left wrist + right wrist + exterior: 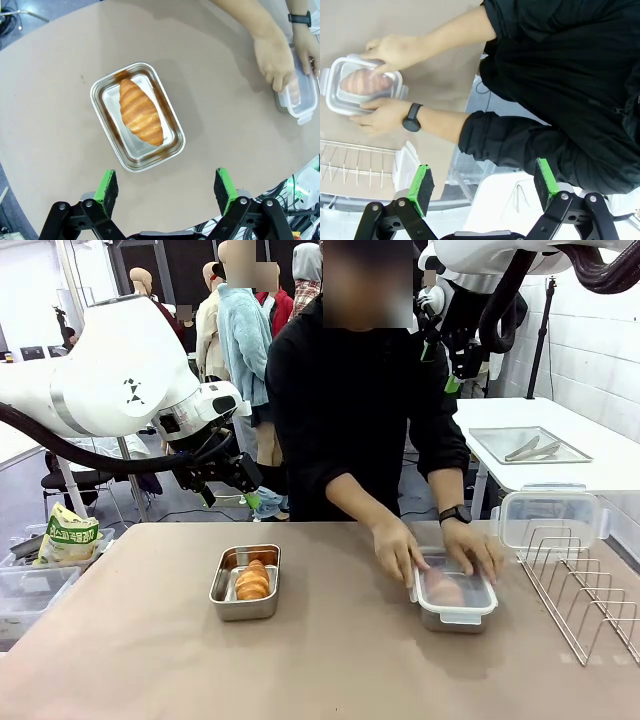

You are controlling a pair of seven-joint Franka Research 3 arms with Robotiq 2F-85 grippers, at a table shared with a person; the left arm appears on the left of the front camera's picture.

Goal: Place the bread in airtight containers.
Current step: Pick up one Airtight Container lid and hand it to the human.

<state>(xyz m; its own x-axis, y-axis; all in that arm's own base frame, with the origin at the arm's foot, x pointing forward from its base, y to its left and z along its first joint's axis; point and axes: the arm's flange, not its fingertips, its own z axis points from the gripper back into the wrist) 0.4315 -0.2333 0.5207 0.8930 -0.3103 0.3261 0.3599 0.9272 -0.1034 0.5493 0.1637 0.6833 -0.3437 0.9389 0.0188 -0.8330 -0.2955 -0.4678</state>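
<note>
Jaws: both pairs stand wide apart with bare green pads; neither the left gripper nor the right gripper holds anything.
Left gripper: hangs above the table and looks straight down on the open tin.
Right gripper: high up, looking down past the person's black sleeve at the lidded tin.
Table: tan and matte; a person in black stands at its far edge.
Open tin: steel and lidless, left of the table's middle and nearer the far edge than the near one. One glossy, ridged croissant lies lengthwise in it.
Lidded tin: right of the middle, level with the open tin and well apart from it. A clear white-rimmed lid sits on top, with a second croissant beneath.
Hands: the watch hand and the other hand both rest on that lid.
Right edge: a wire rack, with a spare clear lid upright at its far end.
Left edge: clear plastic bins and a yellow-green bag just off the table.
Room: a white side table behind on the right carries a flat steel tray with tongs on it.
Hard to make out: the second croissant is only a pinkish blur through the plastic. The hands cover the lid's far edge, so I cannot tell whether its clips are latched. The rack and bins are cut off by the front view's edges.
</note>
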